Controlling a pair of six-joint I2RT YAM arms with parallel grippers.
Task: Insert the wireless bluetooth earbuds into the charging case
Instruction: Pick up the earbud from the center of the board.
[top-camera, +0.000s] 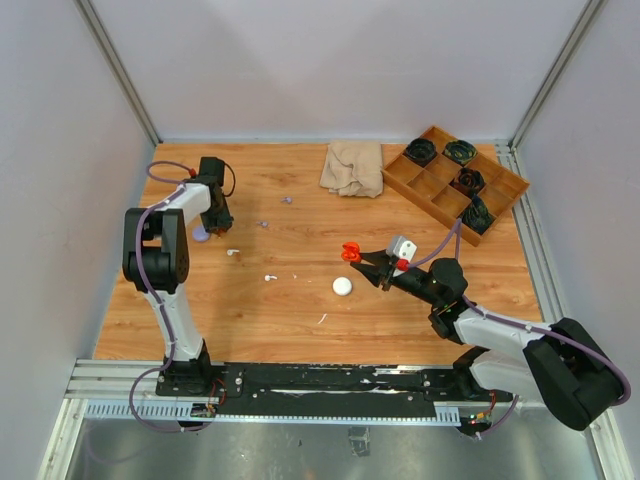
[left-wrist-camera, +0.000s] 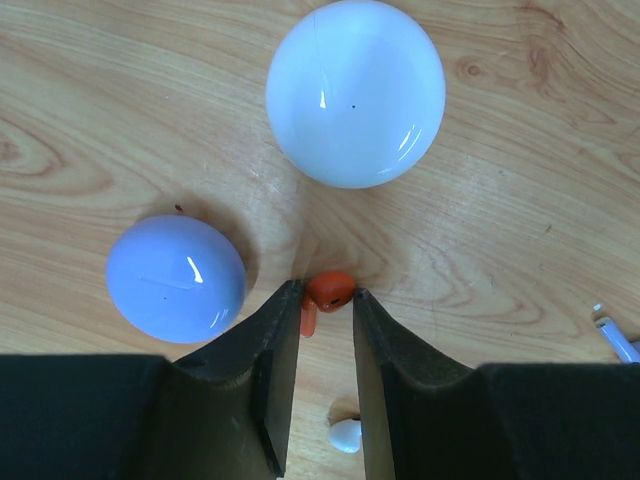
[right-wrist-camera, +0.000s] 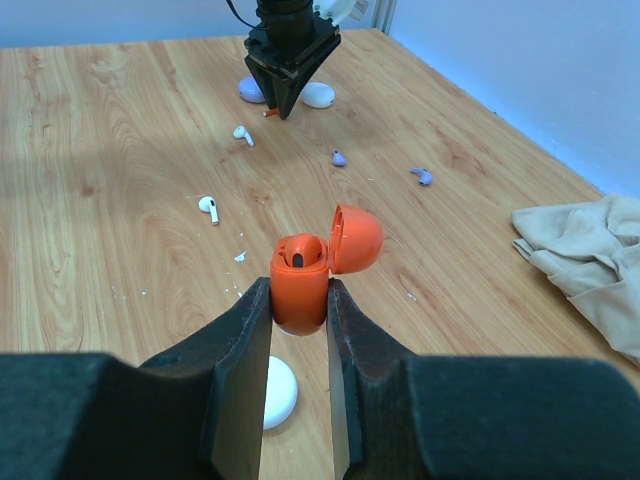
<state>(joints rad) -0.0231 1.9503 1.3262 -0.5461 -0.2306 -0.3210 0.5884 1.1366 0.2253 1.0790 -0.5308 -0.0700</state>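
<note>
Left wrist view: the left tool (left-wrist-camera: 326, 295) pinches an orange earbud (left-wrist-camera: 330, 287), crowded by a white round case (left-wrist-camera: 355, 92) ahead and a purple round case (left-wrist-camera: 175, 278) beside. The right tool (right-wrist-camera: 299, 290) clamps the open orange charging case (right-wrist-camera: 300, 308) above a third round case (right-wrist-camera: 278, 392).

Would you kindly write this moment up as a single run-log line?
left gripper: pinching orange earbud, near white case and purple case | right gripper: holding orange case, lid open | insertion: pending

An orange charging case (right-wrist-camera: 300, 295) stands upright in the right pincer (right-wrist-camera: 298, 290), its domed lid hinged open. A small orange earbud (left-wrist-camera: 328, 290) sits pinched in the left pincer (left-wrist-camera: 328, 297) at far left. White earbuds (right-wrist-camera: 208, 207) and pale purple earbuds (right-wrist-camera: 339, 157) lie scattered on the bench (top-camera: 300, 320) between them.
</note>
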